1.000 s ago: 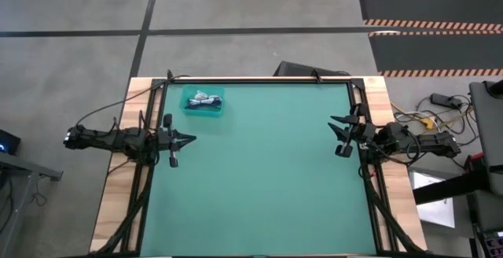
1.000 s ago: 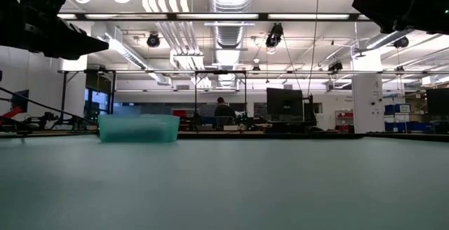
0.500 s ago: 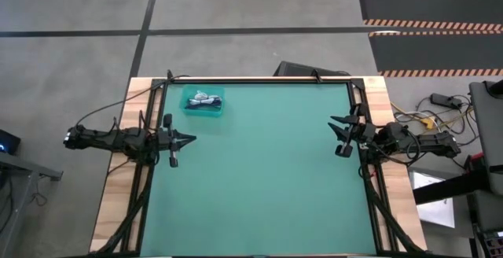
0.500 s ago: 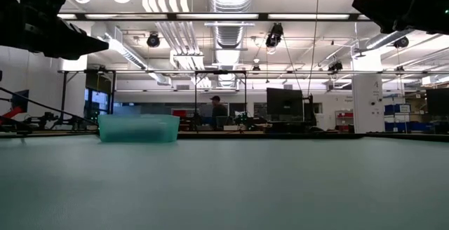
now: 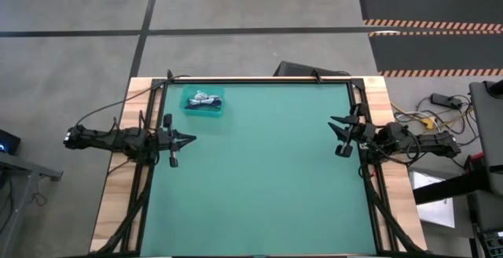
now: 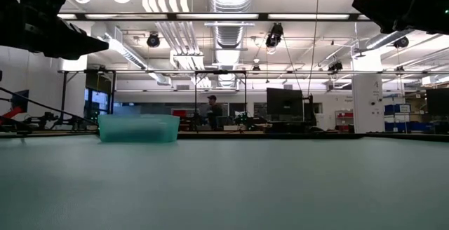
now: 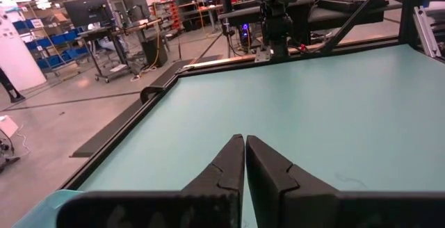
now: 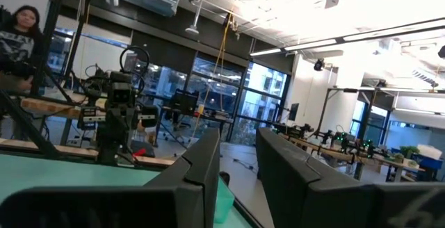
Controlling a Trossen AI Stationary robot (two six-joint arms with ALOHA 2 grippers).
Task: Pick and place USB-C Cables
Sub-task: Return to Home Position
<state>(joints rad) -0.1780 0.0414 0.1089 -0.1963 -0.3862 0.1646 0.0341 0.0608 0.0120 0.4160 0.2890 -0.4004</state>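
Lying inside the bin are the cables, and the bin stands on the counter near its far left corner. From above I can see a white bundle on the far side of the bin and something dark along its near wall. The bundles are very small, so I cannot count them with certainty; they seem to touch each other. No cable is seen on the green surface outside the bin.

In the low view the bin stands upright at the left, and its wall hides what is in it.

The left pincer is over the left edge of the counter, a little nearer than the bin and apart from it, and it points toward the middle. Its wrist view shows the left pincer with both fingers pressed together at the tips, and nothing is between them.

The right pincer is over the right edge, well apart from the bin, and also points inward. In its own view the right pincer has a narrow gap between the fingers and holds nothing.

Both arms are lifted above the counter. Far behind, a person is in the room.
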